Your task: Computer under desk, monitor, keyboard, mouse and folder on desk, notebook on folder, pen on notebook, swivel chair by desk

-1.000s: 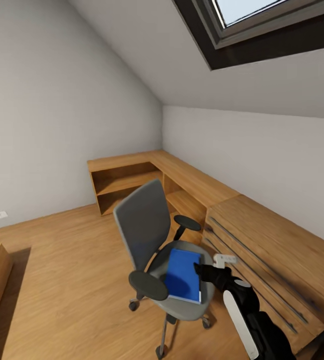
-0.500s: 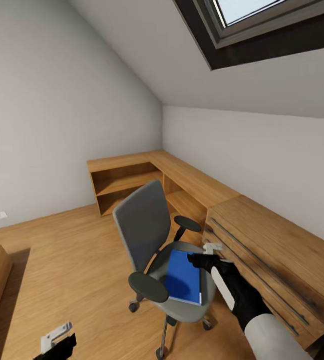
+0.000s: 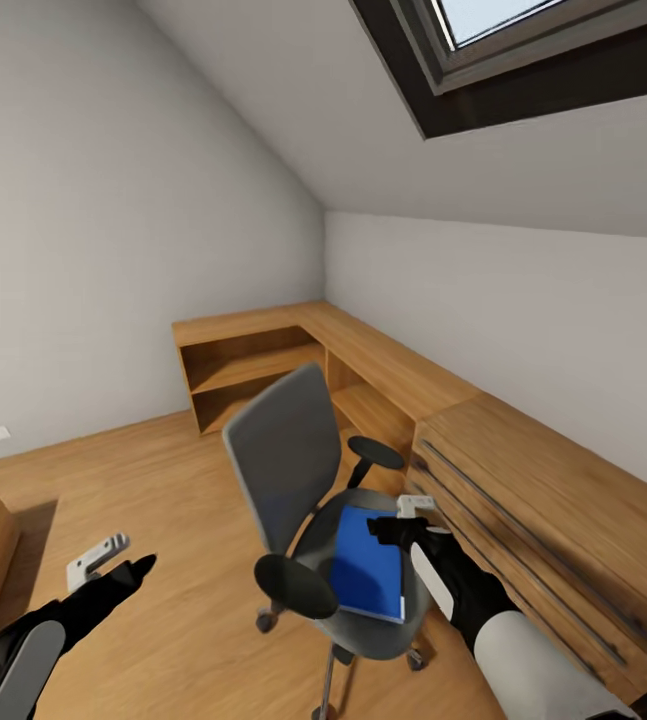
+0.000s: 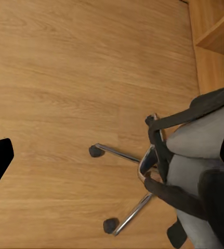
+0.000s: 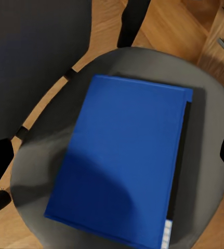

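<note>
Since the folder (image 3: 368, 575) lies flat on the seat of the swivel chair (image 3: 293, 470), the right tool (image 3: 404, 520), fingers spread wide above its far edge, should drop square over one edge and pinch cover and pages together. Versus the earlier frames, the left tool (image 3: 113, 567) has risen into head view near the floor; its spread I cannot tell.

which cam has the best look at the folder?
Right wrist view: the blue folder shows nearly whole from above, flat on the swivel chair seat. Head view shows it small and oblique, its corner behind the right gripper. Left wrist view gives the chair's base and the rear of its backrest.
</note>
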